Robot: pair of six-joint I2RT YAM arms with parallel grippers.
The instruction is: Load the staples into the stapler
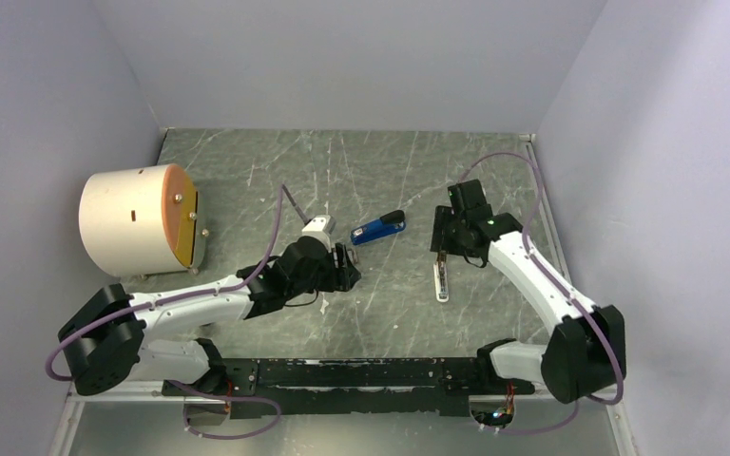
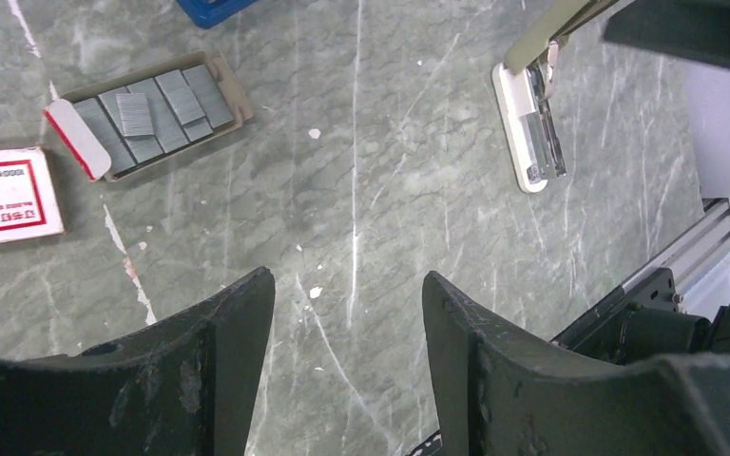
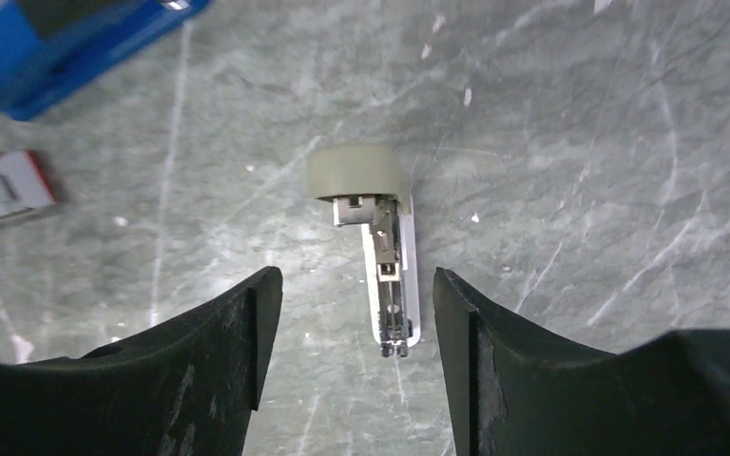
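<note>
Looking down from overhead, the blue stapler [image 1: 378, 229] lies on the table [image 1: 247, 171] near its middle. The left gripper [image 1: 345, 274] sits at its seven o'clock and the right gripper [image 1: 441, 253] at its three o'clock. An open beige stapler [image 1: 442, 282] lies just at six o'clock of the right gripper, and a big cream drum [image 1: 138, 220] stands far off at nine o'clock.

From the left wrist, the left gripper [image 2: 349, 285] has its jaws spread apart with only bare table between them. The staples [image 2: 152, 109] lie as grey strips in an open tray [image 2: 238, 95] at eleven o'clock. The red-and-white box [image 2: 5, 195] is at nine, a corner of the blue stapler [image 2: 211, 9] at eleven, and the beige stapler [image 2: 532, 133] at two.

From the right wrist, the right gripper [image 3: 356, 280] also gapes wide and holds nothing. The beige stapler [image 3: 380, 237] lies just beyond its fingertips at twelve o'clock. The blue stapler [image 3: 57, 47] is at ten, and the tray's red end [image 3: 0, 190] shows blurred at nine.
</note>
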